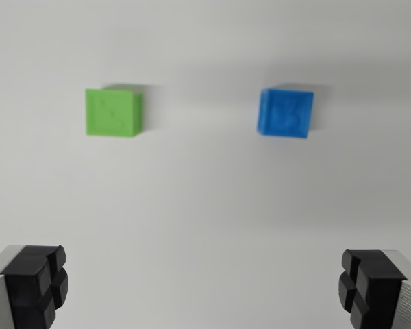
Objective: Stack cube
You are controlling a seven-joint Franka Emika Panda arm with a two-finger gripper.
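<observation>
White table (205,205) is sitting bare under your wide-open, empty gripper (205,288), and the green cube (112,113) and blue cube (285,114) are both waiting up ahead, well apart from each other.

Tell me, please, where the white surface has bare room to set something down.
Bare: the strip between the green plastic cube and blue plastic cube, and the broad patch from the cubes to the open black fingers. Nowhere looks crowded.
</observation>
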